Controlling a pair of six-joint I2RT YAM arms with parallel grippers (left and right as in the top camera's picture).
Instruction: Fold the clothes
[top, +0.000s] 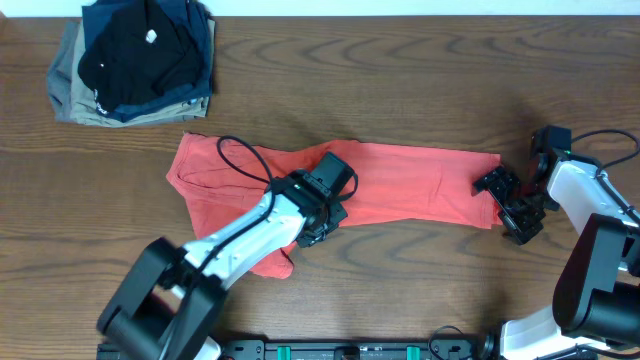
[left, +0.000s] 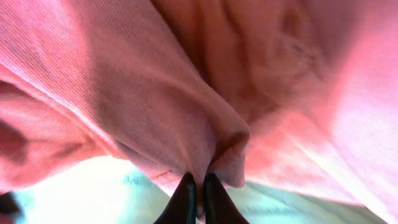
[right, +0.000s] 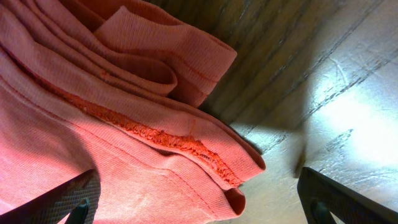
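Where my left gripper (left: 198, 183) sits, its jaws are together, pinching a raised fold of the one coral shirt (top: 420, 185), which lies bunched lengthways mid-table (top: 400, 80). Right gripper (top: 503, 208) is at the shirt's right end, jaws wide apart, holding nothing. One folded stack (top: 135, 60) top-left in overhead: black, navy, khaki. White tag (top: 150, 37) on the black piece, too small to read. My left arm hides the shirt's middle.

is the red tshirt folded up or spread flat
Partly folded: the coral-red soft cloth T-shirt lies as a long rumpled band, with doubled layers showing at its right end; no neat stack.
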